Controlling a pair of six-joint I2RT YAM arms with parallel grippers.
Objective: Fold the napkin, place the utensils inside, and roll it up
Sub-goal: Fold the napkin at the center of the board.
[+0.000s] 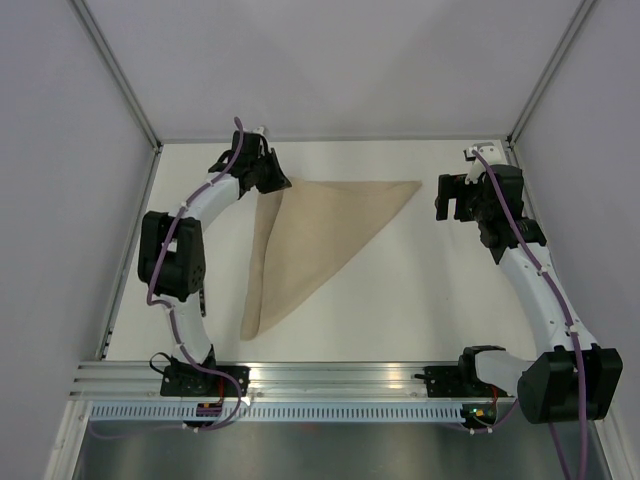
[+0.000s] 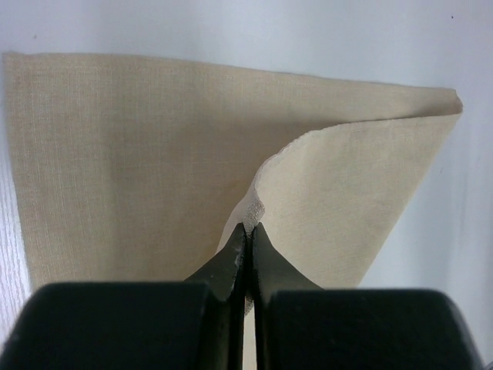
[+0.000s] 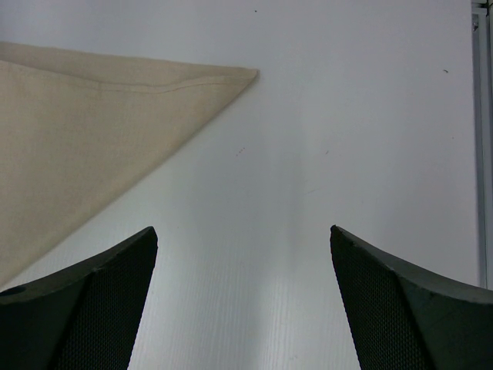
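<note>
one napkin (image 1: pixel 310 235) lies on the white surface (image 1: pixel 430 300). it is a plain tan-beige cloth, matte, with a fine woven grain and no pattern. it is folded into a triangle. a long straight edge runs along the far side. one sharp tip points right, another points toward the near edge, and the third corner sits at the far left. in the right wrist view a stitched hem shows along the edge by the right tip, where two layers lie flat on each other.

two arms (image 1: pixel 535 280), white-shelled with black joints, reach in from the near edge. the left pincer (image 1: pixel 280 183) is at the napkin's far-left corner. in its wrist view its two black fingers are pressed together, pinching a lifted flap of the upper layer. the flap curls up off the lower layer in a soft curved fold, while the rest of the cloth lies flat. the right pincer (image 1: pixel 452 205) hangs over bare surface just right of the napkin's right tip, apart from the cloth. its two fingers (image 3: pixel 92 301) are wedge-shaped and black, with a fine mesh texture on the pads. they are spread wide, and only white surface shows between them.

one ribbed aluminium rail (image 1: pixel 330 378) runs along the near edge. pale plain walls (image 1: pixel 350 60) stand on three sides.
</note>
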